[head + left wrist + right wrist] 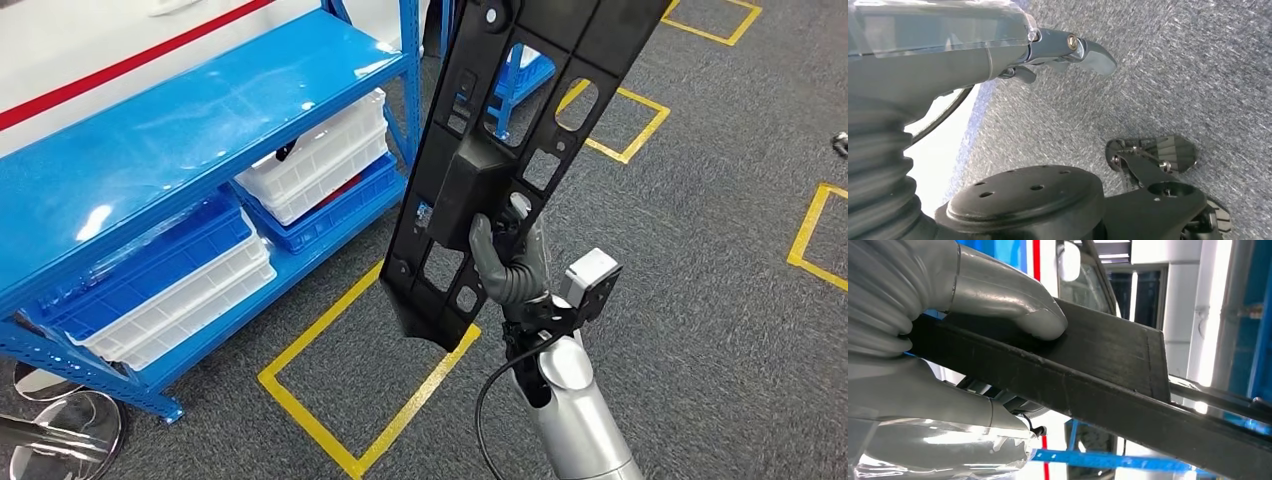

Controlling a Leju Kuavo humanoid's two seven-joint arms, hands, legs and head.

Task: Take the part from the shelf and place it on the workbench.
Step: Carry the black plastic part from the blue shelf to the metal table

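Part (500, 150) held upright off the shelf (180, 130), right hand (510, 262) fingers (1013, 305) clamped on its lower middle. Long, stiff, probably light plastic; grip low, top-heavy, may swing. Left hand (1068, 47) open and empty.

The silver right arm rises from below, its grey right hand (512, 262) gripping a long black perforated plastic panel (500, 150); the left hand (1068, 47) hangs with nothing in it.

part (520, 120): right of the shelf (190, 130), above the floor (720, 260), in the right hand (510, 262)
bins (320, 160): on the shelf's lower levels
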